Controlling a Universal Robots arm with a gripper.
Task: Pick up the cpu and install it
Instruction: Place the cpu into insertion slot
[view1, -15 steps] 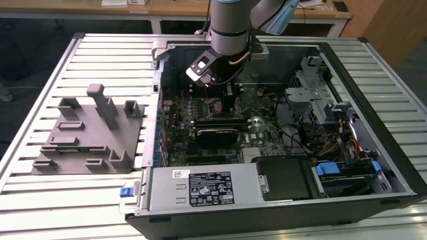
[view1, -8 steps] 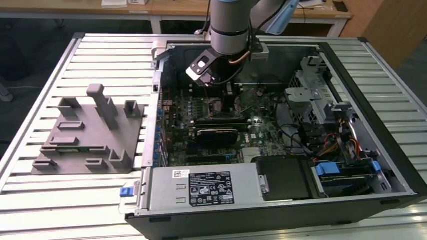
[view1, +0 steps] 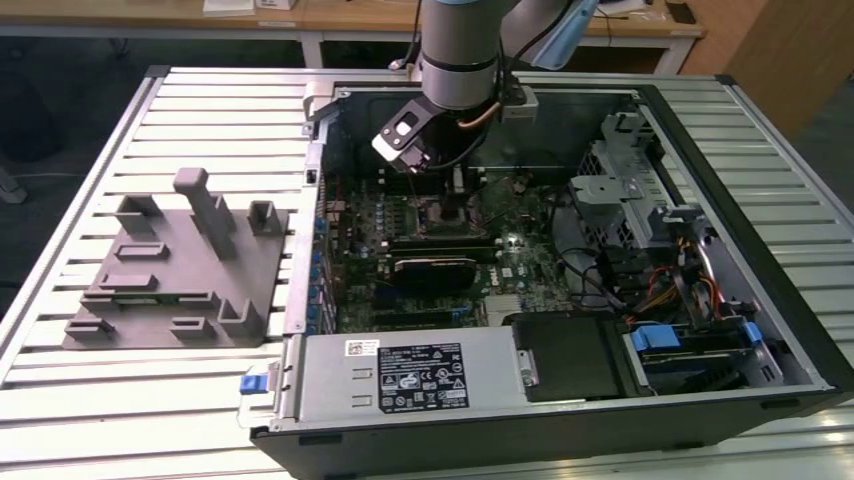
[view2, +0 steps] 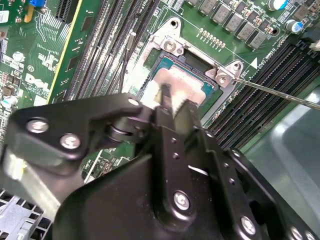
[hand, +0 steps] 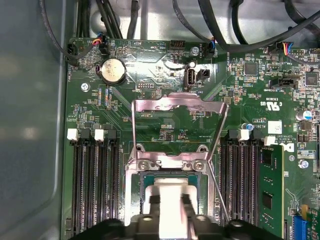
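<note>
The cpu (view2: 176, 80) is a pale, shiny square chip, seen low over the open metal-framed socket (view2: 172, 47) on the green motherboard. My gripper (view2: 175, 98) is closing on it, one black finger on each side. In the first wrist view the cpu (hand: 172, 187) sits inside the socket frame (hand: 131, 172) between my gripper's (hand: 171, 200) fingers. Whether the chip rests fully in the socket cannot be told. The socket's load plate (hand: 177, 106) stands flipped open. In the exterior view the gripper (view1: 424, 168) hangs inside the open computer case above the socket (view1: 441, 212).
Memory slots (hand: 92, 185) flank the socket on both sides, and one holds a green module (hand: 270, 190). The thin socket lever (view2: 280, 93) sticks out sideways. A grey fixture (view1: 180, 265) stands at the exterior view's left. A power supply (view1: 407, 375) and drive cage (view1: 627, 190) crowd the case.
</note>
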